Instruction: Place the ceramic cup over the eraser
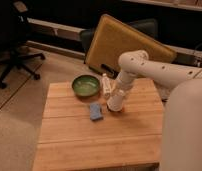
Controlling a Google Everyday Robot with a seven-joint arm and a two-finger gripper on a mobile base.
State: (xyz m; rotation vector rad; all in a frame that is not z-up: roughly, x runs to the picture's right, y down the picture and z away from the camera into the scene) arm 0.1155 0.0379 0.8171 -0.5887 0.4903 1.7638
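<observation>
Camera view: the ceramic cup (115, 102) is not yet held by the gripper (114, 104) — just right of the eraser (96, 111) — fingers opening, presumably for grasping it.

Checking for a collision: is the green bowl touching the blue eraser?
Apart. The camera view shows bare wood between the green bowl and blue eraser; the gripper is beside the eraser.

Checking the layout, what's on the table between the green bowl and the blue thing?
Nothing: in the camera view, bare wood separates the green bowl from the blue object. The gripper sits right of that object.
</observation>
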